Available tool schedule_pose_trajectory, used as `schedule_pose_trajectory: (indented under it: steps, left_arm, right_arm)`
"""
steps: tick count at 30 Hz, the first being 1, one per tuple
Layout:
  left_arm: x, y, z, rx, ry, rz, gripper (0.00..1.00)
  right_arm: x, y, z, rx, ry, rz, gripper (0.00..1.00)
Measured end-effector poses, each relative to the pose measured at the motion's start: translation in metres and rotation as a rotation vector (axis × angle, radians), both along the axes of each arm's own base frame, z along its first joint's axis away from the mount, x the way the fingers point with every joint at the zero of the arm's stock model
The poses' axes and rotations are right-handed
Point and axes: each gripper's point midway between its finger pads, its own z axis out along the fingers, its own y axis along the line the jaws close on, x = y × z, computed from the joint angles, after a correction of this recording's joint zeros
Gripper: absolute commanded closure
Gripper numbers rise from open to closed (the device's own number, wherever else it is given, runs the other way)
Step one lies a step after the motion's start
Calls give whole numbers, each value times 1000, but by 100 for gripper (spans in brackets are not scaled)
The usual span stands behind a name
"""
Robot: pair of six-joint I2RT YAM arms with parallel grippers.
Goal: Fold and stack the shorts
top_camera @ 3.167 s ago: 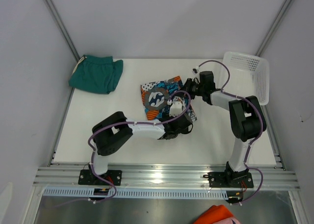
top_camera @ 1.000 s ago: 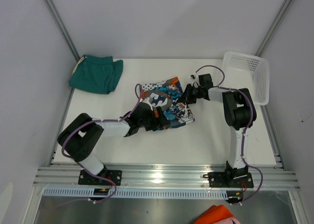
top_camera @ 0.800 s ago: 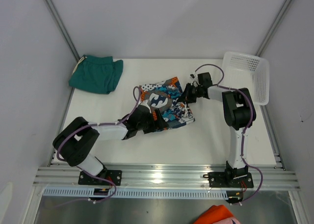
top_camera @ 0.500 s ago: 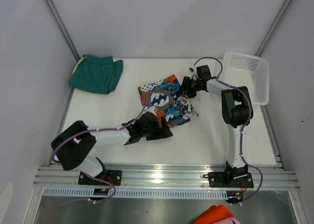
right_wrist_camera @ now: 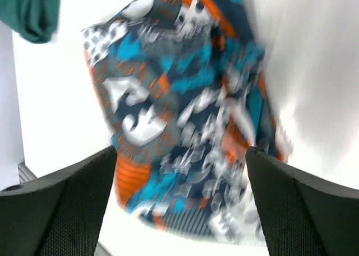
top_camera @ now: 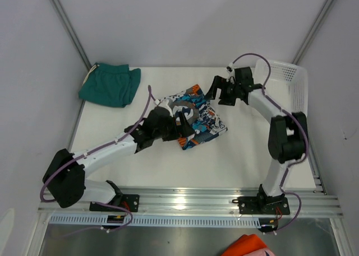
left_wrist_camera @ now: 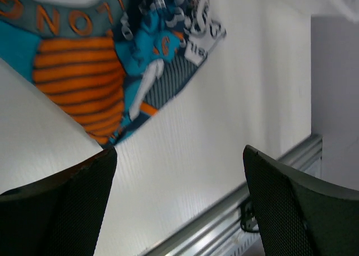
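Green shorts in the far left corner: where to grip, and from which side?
Grip the green shorts at their near right corner, coming in from the middle of the table. They lie bunched flat close by the left wall, with the drawstring end tucked into the corner, so probably only the near and right edges leave room for fingers.

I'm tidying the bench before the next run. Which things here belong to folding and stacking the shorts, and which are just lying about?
Part of the job:
busy orange, blue, white and navy printed fabric shorts
plain dark teal-green fabric shorts

Just lying about:
white plastic mesh basket
plain orange cloth, in front of the arm bases
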Motion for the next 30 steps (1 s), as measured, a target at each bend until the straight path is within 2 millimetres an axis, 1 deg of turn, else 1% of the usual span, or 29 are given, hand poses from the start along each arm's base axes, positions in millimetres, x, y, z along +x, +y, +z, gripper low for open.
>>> schedule_pose_trajectory:
  steps: [3, 4, 5, 6, 8, 10, 13, 15, 17, 20, 23, 27, 30]
  left_arm:
    - [30, 21, 16, 10, -35, 56, 5]
    - [40, 29, 19, 26, -45, 75, 5]
    - [50, 36, 23, 44, -57, 89, 5]
    - [59, 41, 26, 61, -70, 99, 5]
    - [73, 44, 29, 101, -88, 97, 6]
    - [84, 40, 28, 128, -99, 83, 6]
    - [90, 39, 11, 166, -81, 68, 6]
    - [91, 40, -1, 190, -61, 62, 5]
    - [97, 49, -10, 209, -44, 75, 6]
    - [109, 68, -21, 232, -20, 109, 6]
    - [114, 84, -26, 255, -4, 137, 6]
    - [113, 87, -26, 271, -6, 128, 5]
    - [112, 89, -24, 282, -13, 124, 5]
  right_arm:
    - [-32, -8, 37, 24, -59, -78, 1]
    - [-43, -9, 44, 35, -72, -99, 0]
    - [-58, -8, 48, 58, -74, -129, 1]
    - [-72, -7, 48, 73, -66, -160, 1]
    - [-99, -1, 38, 88, -34, -214, 1]
    - [-129, 11, 18, 76, 33, -267, 0]
    - [-164, 28, -8, 62, 123, -342, 0]
    - [-178, 32, -19, 80, 162, -388, 0]
    - [-186, 30, -28, 110, 189, -451, 1]
    - [-193, 30, -40, 134, 221, -522, 0]
    - [-191, 39, -39, 180, 224, -551, 0]
    - [-182, 51, -39, 249, 229, -588, 1]
    - [-176, 56, -51, 268, 251, -623, 1]
